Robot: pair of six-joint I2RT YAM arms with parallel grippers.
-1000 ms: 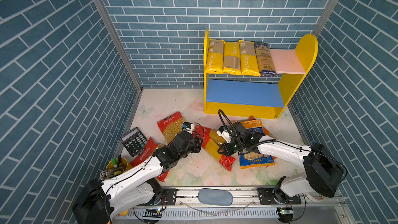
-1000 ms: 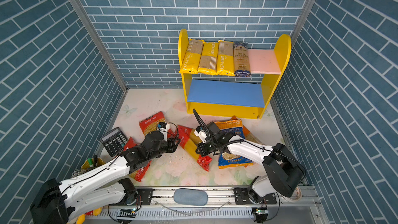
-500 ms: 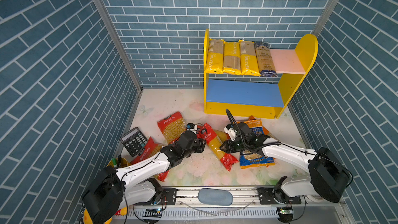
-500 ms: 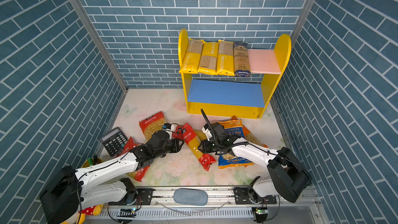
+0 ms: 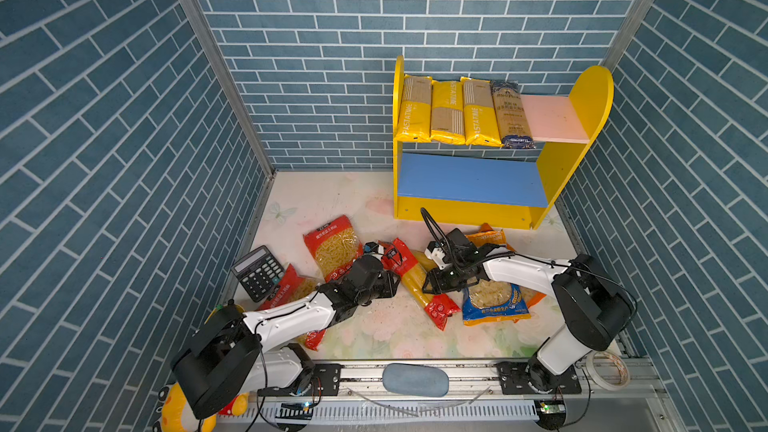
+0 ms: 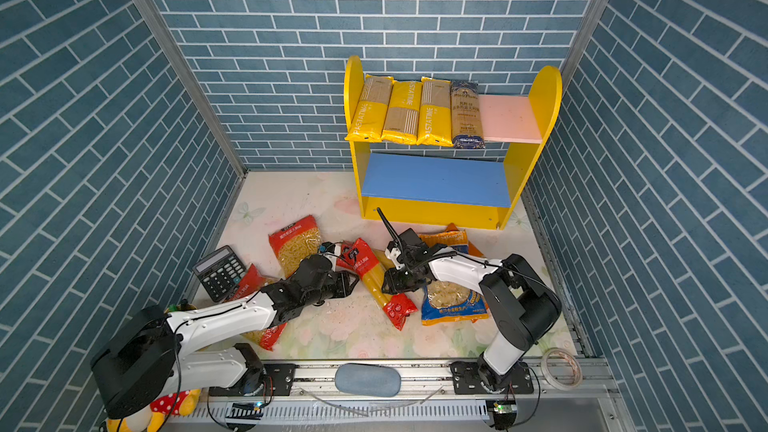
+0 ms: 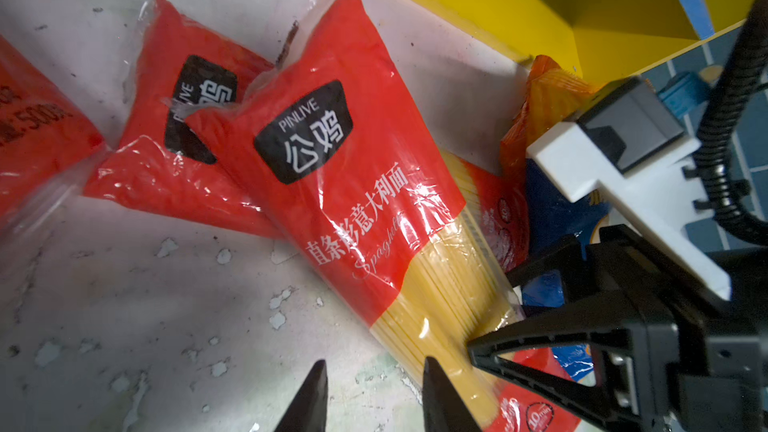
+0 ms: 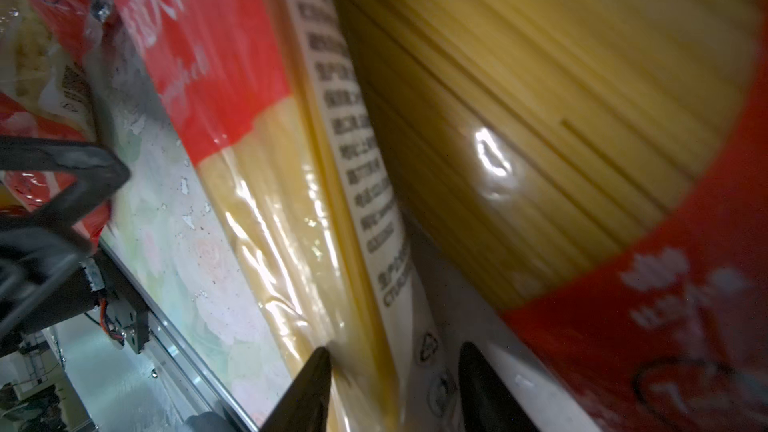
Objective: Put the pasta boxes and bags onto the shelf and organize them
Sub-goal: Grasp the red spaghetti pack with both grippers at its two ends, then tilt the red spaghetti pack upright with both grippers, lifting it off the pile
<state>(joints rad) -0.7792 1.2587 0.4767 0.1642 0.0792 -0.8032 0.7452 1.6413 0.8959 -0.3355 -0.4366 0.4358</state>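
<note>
Left wrist view: left gripper [image 7: 374, 390] jaws apart, nothing between them, tips beside the red spaghetti bag [image 7: 345, 184] on the worktop [image 7: 124, 305]. Right gripper [image 8: 395, 367] jaws apart, astride that bag's edge. In a top view, the bag lies in front of the shelf [image 5: 469, 214]. Four long packs [image 5: 461, 114] sit on its pink upper board [image 5: 548, 118].

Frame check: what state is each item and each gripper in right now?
shelf: upright, pink board part filled, blue board bare
PASTATIME packs: three lying side by side on pink board
blue spaghetti bag: lying beside them
red spaghetti bag: lying on floor, not shelved
left gripper: jaws open, empty
right gripper: jaws open, astride red spaghetti bag's edge
calculator: face up on floor
</note>
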